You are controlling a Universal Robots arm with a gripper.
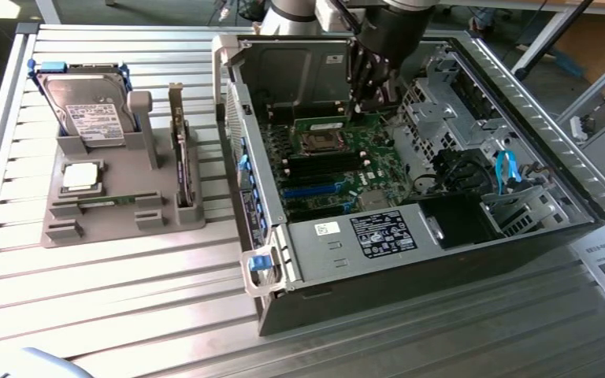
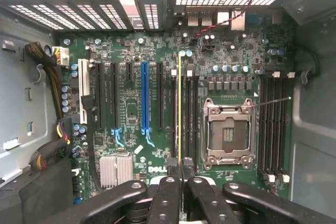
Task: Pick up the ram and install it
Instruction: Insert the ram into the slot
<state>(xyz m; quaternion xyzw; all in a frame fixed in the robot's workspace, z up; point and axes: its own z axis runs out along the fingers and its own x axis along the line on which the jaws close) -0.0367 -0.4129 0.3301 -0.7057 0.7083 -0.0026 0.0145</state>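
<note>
Pincer [image 2: 181,170]: narrow, its two inner fingers [image 2: 169,192] pinched on the upper edge of the ram; in the exterior view the pincer [image 1: 364,106] reaches down into the open computer case [image 1: 408,295].
Ram [image 2: 179,108]: held in the pincer, seen edge-on as a thin yellowish line, running straight out from between the fingertips.
Ram vs. processor socket [image 2: 228,132]: just beside the socket, over the dark memory slots [image 2: 188,114] on the socket's side toward the blue card slot [image 2: 145,98].
Ram seating: cannot tell whether its lower edge touches a slot.
Second bank of memory slots [image 2: 273,124]: on the far side of the socket from the ram.
Motherboard [image 2: 131,114]: green, flat in the case, carrying the socket.
Grey holder [image 1: 103,213]: on the bench [image 1: 124,299], outside the case, well apart from the socket, toward the exterior view's left.
Hard drive [image 1: 87,110]: upright in the holder.
</note>
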